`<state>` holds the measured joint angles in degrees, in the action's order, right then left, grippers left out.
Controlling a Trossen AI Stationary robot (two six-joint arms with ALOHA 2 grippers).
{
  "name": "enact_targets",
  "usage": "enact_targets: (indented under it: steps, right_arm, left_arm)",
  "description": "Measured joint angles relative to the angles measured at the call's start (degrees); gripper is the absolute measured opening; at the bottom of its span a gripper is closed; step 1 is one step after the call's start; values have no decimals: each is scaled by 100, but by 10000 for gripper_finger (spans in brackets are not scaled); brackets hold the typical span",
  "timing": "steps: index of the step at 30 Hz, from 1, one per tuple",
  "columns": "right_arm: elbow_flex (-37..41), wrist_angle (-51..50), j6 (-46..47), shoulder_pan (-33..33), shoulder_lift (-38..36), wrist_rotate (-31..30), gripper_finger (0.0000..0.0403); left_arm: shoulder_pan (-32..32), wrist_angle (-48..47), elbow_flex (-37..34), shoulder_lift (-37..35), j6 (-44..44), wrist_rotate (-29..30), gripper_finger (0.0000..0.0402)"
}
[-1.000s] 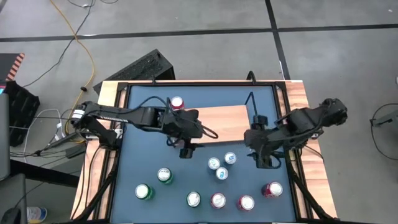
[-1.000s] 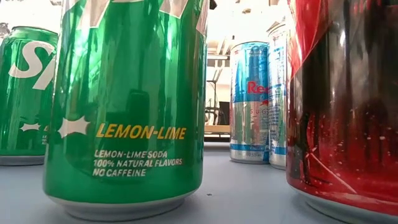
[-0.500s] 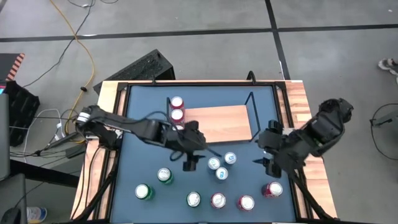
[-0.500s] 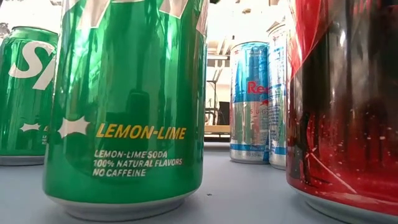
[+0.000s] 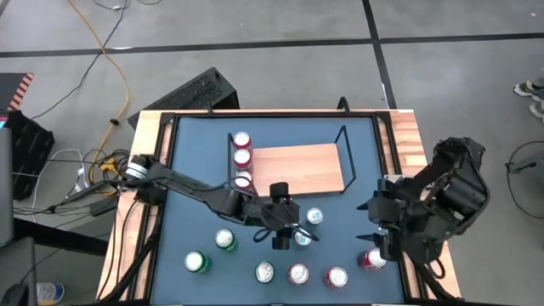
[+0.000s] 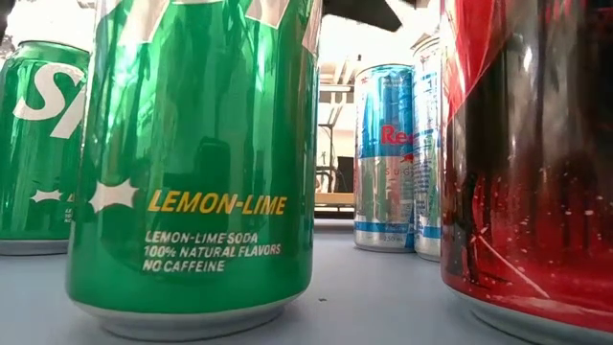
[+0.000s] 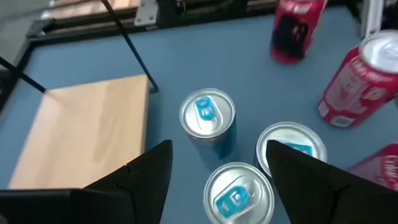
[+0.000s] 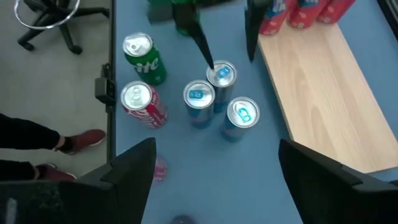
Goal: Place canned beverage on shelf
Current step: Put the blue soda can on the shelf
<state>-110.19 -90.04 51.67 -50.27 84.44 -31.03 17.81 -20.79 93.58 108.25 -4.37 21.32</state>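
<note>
Moved: my left gripper (image 5: 281, 241) left the light-wood shelf (image 5: 299, 168), now over three slim blue-and-silver cans (image 5: 303, 227) just off its near edge | fingers spread, empty | right gripper (image 5: 380, 240) parked open beside shelf | risk: cans touching, closing could topple neighbours

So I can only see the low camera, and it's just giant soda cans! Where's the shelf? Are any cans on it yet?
Observer: The shelf is in the back half of the table. Three red cans stand in a row at its left end.
Operator: Where's the left pincer?
Observer: The left pincer hangs open right above the three blue cans.
Operator: And the other one?
Observer: The right pincer hangs open near the table's right edge, holding nothing.
</note>
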Motion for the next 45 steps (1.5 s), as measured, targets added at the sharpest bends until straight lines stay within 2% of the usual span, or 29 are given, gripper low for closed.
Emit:
enact_targets:
  steps: [4, 12, 19, 28, 37, 45]
  right_arm:
    - [0, 2, 88, -149, 0, -197, 324]
    - [0, 1, 198, -150, 0, -209, 324]
    - [0, 2, 204, -146, 0, -207, 324]
    - [0, 7, 245, -135, 0, -345, 324]
    - [0, 4, 246, -135, 0, -380, 324]
    - [0, 4, 243, -135, 0, -384, 324]
  left_arm:
    - [19, 79, -7, 185, -104, -6, 245]
    - [88, 5, -30, 174, -139, 104, 245]
    - [141, 1195, -1011, 41, -583, 342, 245]
    - [165, 1241, -1047, 0, -295, 466, 245]
    - [184, 1999, -1632, 2, -915, 473, 245]
    - [187, 2062, -1681, -25, -815, 465, 245]
